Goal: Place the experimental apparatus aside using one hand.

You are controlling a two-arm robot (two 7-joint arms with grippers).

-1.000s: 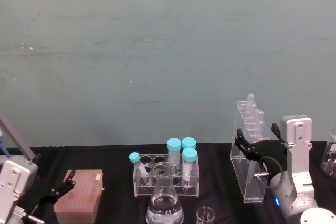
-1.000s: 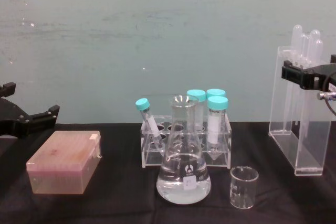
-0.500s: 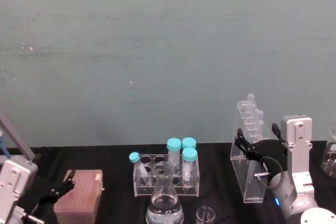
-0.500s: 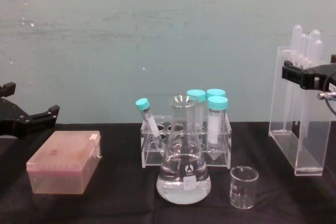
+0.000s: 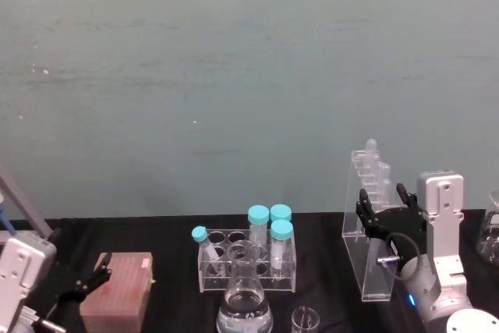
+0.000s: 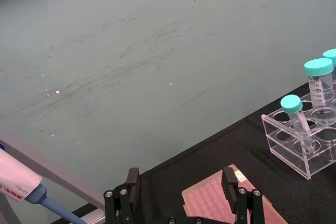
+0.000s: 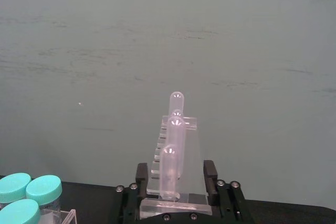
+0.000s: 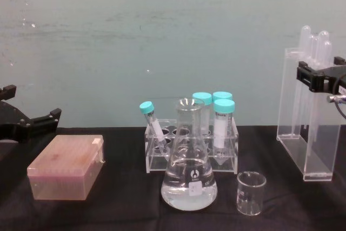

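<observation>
Holding clear liquid (image 8: 189,186), the conical flask (image 8: 188,128).

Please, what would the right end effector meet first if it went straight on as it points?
The acrylic stand, directly ahead of the right end effector; its near end seems to sit between the open fingers.

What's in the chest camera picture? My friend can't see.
The right gripper is at the tall clear stand at right. A flask of clear liquid and a small beaker stand in front; the left gripper hangs far left.
</observation>
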